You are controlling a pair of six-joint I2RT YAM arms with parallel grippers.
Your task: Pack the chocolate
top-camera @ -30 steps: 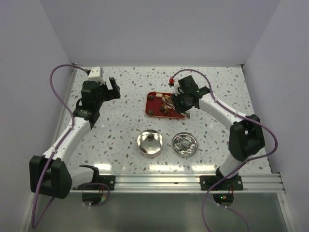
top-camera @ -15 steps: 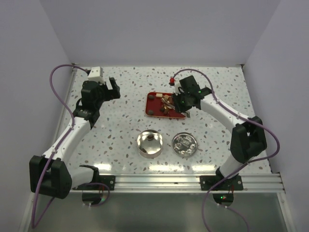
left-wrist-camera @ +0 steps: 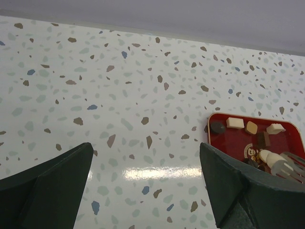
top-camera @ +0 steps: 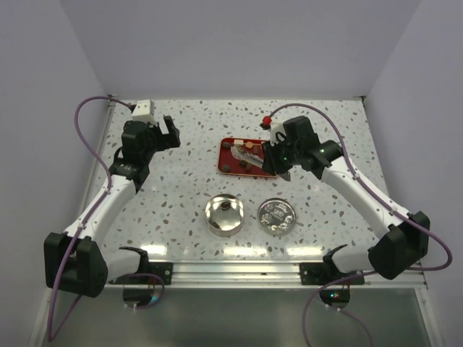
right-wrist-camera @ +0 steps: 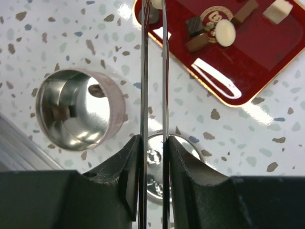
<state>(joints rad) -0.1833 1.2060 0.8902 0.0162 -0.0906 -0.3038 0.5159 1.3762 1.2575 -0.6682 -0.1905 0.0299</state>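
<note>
1. The left gripper (top-camera: 173,131) hangs over the speckled white table (top-camera: 181,188), jaws wide apart and empty. We judge it is best kept clear of the work.
2. The open round shiny metal tin (top-camera: 224,215) is our target; one dark piece (top-camera: 228,205) lies inside.
3. The small brown and cream chocolate (right-wrist-camera: 225,36) sits on the red rectangular tray (right-wrist-camera: 252,71).
4. The right gripper (right-wrist-camera: 152,143) is clamped on thin metal tongs (right-wrist-camera: 143,71). We cannot tell whether the tips carry a piece. We advise straddling one piece, squeezing gently and lifting straight up.
</note>
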